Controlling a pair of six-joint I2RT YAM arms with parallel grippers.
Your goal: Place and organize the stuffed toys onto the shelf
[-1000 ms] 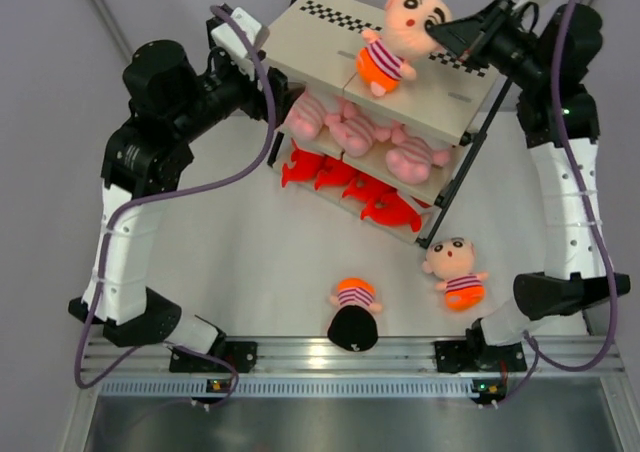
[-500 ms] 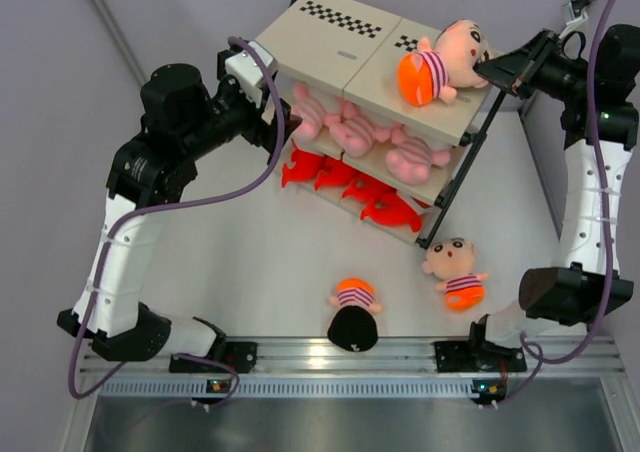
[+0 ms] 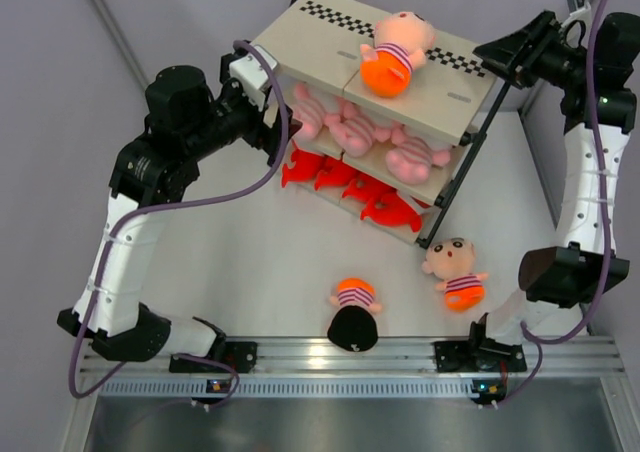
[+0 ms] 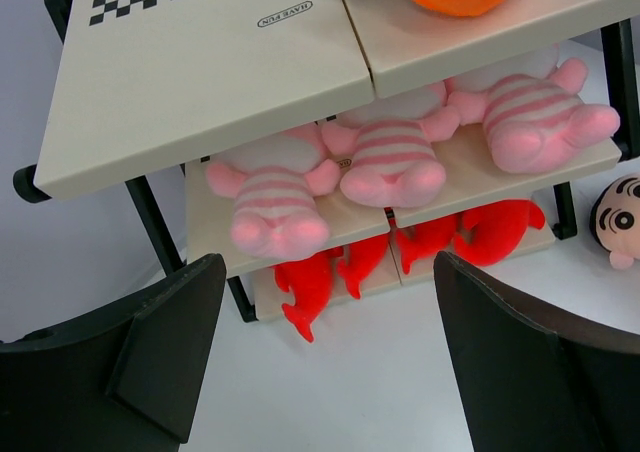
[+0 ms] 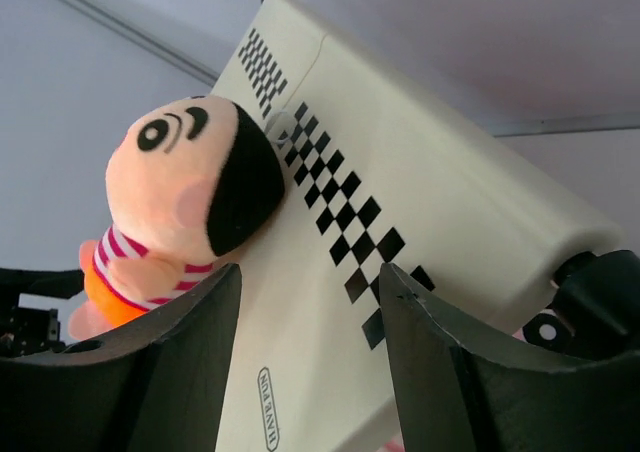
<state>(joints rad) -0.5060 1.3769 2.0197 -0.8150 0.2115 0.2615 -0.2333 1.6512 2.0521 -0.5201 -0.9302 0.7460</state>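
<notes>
Boy doll (image 3: 392,57) lies on the shelf (image 3: 310,42) top board; left pincer (image 4: 330,267) and right pincer (image 5: 310,272) both gape apart, empty

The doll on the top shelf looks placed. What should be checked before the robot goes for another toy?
1. Shelved doll clear of the right hand: ok, the hand is open with nothing in it.
2. Shelved doll stable on the slant: cannot tell; it lies with its head by the checkered strip.
3. Left hand open and empty: ok.
4. Free room on the top board: ok, its left half is bare.
5. All dolls shelved: not ok; a face-up doll and a second doll lie on the table.
</notes>
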